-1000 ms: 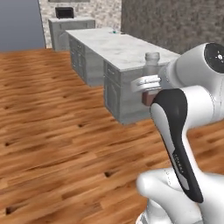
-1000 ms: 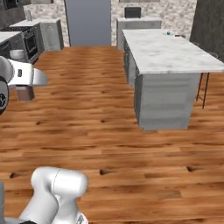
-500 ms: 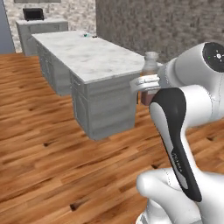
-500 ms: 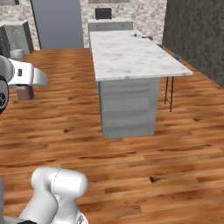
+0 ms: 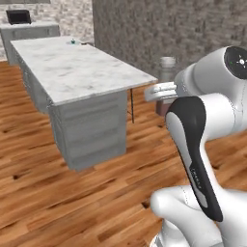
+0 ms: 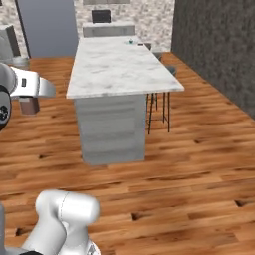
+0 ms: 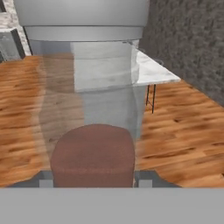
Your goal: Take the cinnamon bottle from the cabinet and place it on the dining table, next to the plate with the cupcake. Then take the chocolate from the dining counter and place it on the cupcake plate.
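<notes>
Clamping the cinnamon bottle (image 7: 89, 109) upright, the gripper (image 7: 92, 181) hangs in mid-air — marble dining counter (image 5: 77, 72) ahead, well apart.

We found no legible text, label, brand, number or sign in any view. The cinnamon bottle (image 7: 87, 100) carried no readable label on its clear body or grey cap. The marking on the robot's dark forearm cover (image 5: 197, 172) was too blurred to read.
</notes>
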You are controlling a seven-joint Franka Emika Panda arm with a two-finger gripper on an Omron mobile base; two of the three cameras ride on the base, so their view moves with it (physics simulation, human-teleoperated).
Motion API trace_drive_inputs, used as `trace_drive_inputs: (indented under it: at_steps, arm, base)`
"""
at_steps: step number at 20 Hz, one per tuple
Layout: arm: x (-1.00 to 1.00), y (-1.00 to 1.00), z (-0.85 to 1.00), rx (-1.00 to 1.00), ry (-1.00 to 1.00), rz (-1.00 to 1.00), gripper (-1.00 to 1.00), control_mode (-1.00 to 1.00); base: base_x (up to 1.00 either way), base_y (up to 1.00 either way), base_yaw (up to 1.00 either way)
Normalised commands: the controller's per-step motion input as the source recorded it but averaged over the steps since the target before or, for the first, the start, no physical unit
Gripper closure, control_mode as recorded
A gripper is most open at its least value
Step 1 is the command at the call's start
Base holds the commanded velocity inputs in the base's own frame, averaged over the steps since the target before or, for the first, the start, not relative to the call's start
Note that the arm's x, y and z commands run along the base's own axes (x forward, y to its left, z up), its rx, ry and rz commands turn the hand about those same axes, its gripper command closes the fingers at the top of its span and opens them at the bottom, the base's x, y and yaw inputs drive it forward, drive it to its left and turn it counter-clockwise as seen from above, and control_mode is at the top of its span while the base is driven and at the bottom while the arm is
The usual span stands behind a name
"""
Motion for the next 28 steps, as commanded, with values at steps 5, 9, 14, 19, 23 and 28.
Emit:
trace_drive_inputs:
  at_steps: [5,9,14,19,23,28]
  arm:
    - [0.00,0.00,0.00,0.00,0.00,0.00,1.00,1.00]
    - [0.00,0.00,0.00,0.00,0.00,0.00,1.00,1.00]
    - [0.00,0.00,0.00,0.00,0.00,0.00,1.00,1.00]
    - [0.00,0.00,0.00,0.00,0.00,0.00,1.00,1.00]
    - [0.00,0.00,0.00,0.00,0.00,0.00,1.00,1.00]
    - [0.00,0.00,0.00,0.00,0.00,0.00,1.00,1.00]
  base:
    - [0.78,-1.00,0.00]
    - [0.85,-1.00,0.00]
    - [0.89,-1.00,0.00]
    - [0.98,-0.97,0.09]
    - [0.95,-0.98,0.23]
    - [1.00,-0.89,0.28]
